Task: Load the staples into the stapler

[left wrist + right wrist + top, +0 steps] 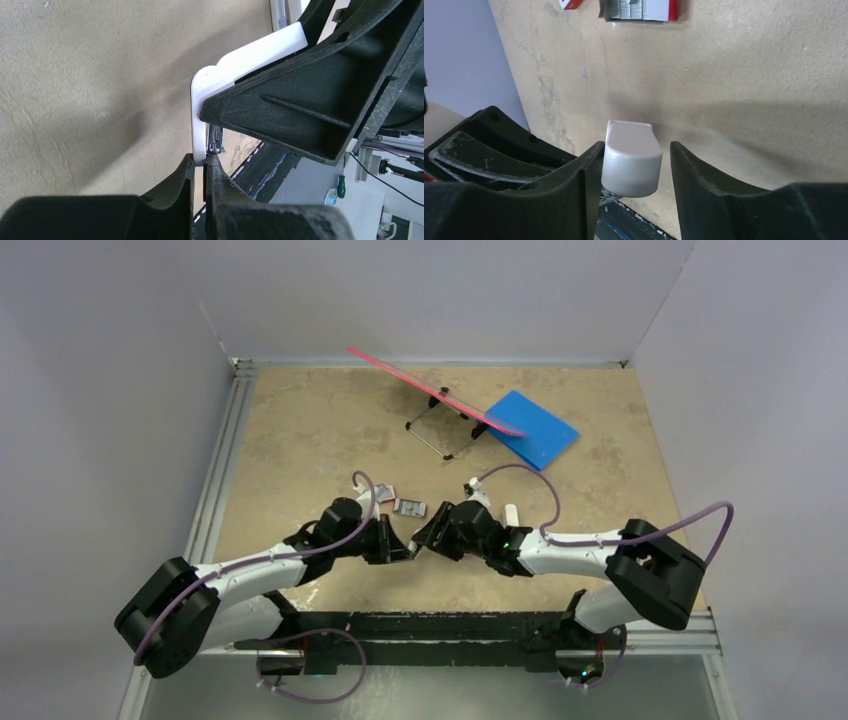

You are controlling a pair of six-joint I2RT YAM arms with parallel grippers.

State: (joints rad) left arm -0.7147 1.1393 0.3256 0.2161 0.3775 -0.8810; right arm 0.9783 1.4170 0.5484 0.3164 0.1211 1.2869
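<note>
The stapler (199, 107) is a white bar with a metal inner part (215, 142). My left gripper (200, 159) is shut on its thin white edge. In the right wrist view the stapler's rounded white end (631, 165) sits between the fingers of my right gripper (634, 150), which is open: its left finger touches the end and a gap shows on the right. Both grippers meet at the table's near middle, left (405, 548) and right (425, 538). The staples (630, 7) lie in their red-and-white box (411, 507) just beyond.
A red-and-white box piece (386, 495) lies left of the staples. A white bar end (510, 512) shows beside the right wrist. At the back stand a pink board on a wire stand (435, 395) and a blue pad (535, 428).
</note>
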